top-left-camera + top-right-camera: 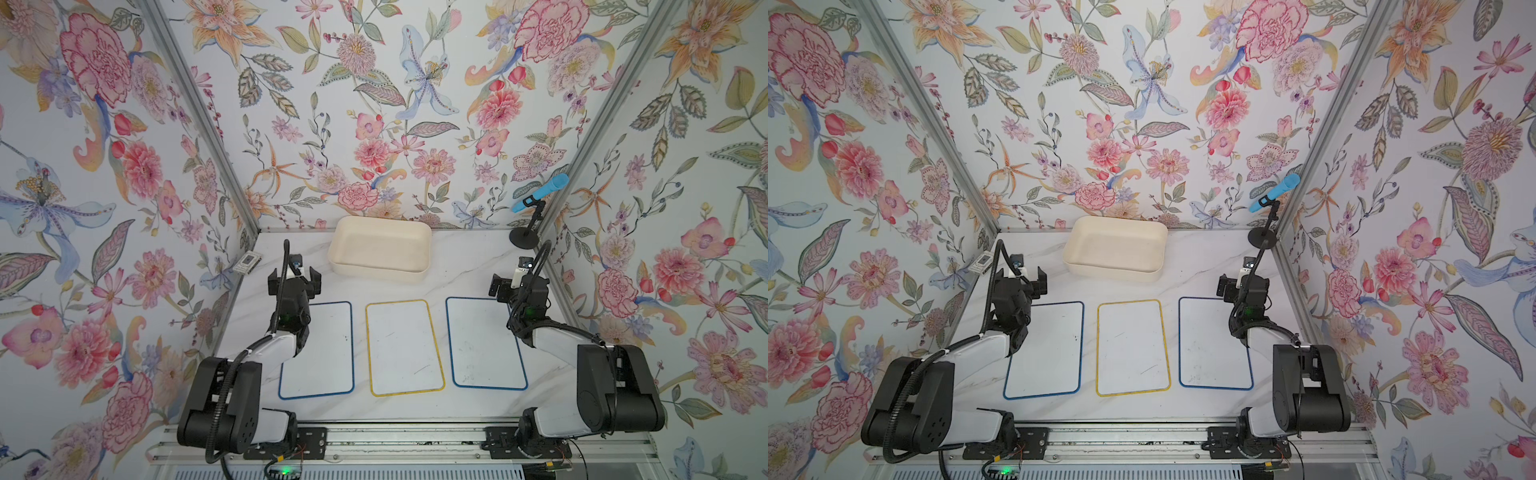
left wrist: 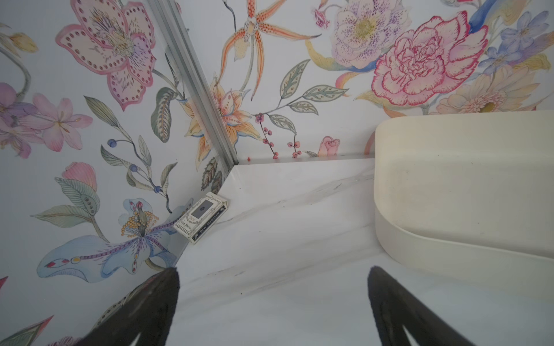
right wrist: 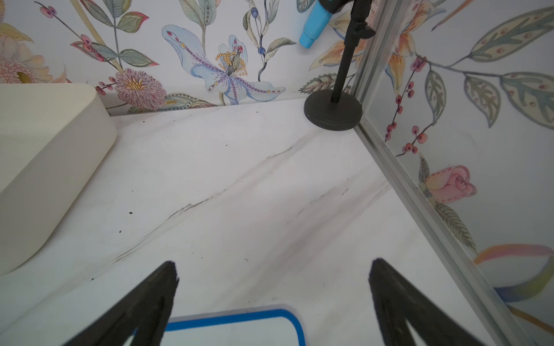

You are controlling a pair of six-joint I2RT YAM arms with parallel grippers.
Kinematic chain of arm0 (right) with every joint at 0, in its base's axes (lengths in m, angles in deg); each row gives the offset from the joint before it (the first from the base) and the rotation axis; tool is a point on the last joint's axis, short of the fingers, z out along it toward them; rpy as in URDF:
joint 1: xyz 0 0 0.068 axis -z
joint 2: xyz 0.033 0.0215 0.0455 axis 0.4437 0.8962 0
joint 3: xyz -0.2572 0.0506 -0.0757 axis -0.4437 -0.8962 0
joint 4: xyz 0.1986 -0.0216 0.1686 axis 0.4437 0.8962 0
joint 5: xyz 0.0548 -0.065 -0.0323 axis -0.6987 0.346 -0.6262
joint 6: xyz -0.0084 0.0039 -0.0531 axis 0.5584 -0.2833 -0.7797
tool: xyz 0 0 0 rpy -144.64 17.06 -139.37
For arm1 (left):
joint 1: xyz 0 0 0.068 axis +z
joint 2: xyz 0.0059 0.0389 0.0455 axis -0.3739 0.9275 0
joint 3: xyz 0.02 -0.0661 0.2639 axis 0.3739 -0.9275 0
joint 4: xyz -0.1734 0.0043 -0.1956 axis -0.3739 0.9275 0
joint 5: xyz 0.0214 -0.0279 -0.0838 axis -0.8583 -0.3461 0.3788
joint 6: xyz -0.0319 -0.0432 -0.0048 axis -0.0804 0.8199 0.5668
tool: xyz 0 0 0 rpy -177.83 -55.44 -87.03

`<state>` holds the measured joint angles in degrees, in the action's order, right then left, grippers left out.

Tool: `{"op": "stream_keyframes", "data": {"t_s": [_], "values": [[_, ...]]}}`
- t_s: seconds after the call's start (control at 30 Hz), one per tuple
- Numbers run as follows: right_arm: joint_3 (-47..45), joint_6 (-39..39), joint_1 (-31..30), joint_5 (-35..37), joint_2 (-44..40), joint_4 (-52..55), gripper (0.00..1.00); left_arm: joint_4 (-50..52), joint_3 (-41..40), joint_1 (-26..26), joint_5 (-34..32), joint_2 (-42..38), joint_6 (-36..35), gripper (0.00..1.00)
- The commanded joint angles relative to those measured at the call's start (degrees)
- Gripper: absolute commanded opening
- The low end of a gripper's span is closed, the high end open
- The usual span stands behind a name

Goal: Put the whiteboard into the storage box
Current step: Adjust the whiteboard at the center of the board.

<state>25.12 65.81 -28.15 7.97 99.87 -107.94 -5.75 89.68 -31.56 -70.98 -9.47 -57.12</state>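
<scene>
3 whiteboards lie flat in a row on the near half of the table [image 1: 465, 266], none in the storage box [image 1: 376, 275]. The yellow-framed whiteboard [image 1: 405, 347] in the middle shows whole. The left arm hides the left edge and far-left corner of the left blue-framed whiteboard [image 1: 328, 353]. The right arm covers the right edge of the right blue-framed whiteboard [image 1: 482, 345]. In the right wrist view only 1 rounded corner of it [image 3: 233, 326] shows, cut by the frame. Faint smudges on the boards are too slight to read.

The storage box sits at the back of the table, well apart from the boards, and both wrist views cut it off. The left hand [image 1: 295, 272] hovers between the left board and the box, fingers spread wide, holding nothing. The right hand [image 3: 274, 262] is equally wide and empty, though in both top views 1 finger is hidden behind its wrist.

A small printed box [image 2: 201, 217] leans at the left wall, its lettering unreadable. A blue microphone [image 1: 540, 192] on a black stand [image 1: 524, 239] fills the far-right corner.
</scene>
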Motion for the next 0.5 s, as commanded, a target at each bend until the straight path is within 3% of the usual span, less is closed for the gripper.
{"op": "stream_keyframes", "data": {"t_s": [0.0,0.13,0.47], "values": [[6.6,6.9,-0.3,-1.6,-1.5,20.8,1.0,21.0,8.7,-3.4,-1.2,1.4,6.4,1.0],[10.7,12.1,-1.3,-4.6,-2.9,30.8,1.0,30.6,16.5,-9.5,1.1,5.2,8.7,1.0],[11.4,20.7,0.8,-10.2,-7.7,45.1,1.0,43.7,33.3,-23.5,19.7,18.4,17.7,1.0]]}}
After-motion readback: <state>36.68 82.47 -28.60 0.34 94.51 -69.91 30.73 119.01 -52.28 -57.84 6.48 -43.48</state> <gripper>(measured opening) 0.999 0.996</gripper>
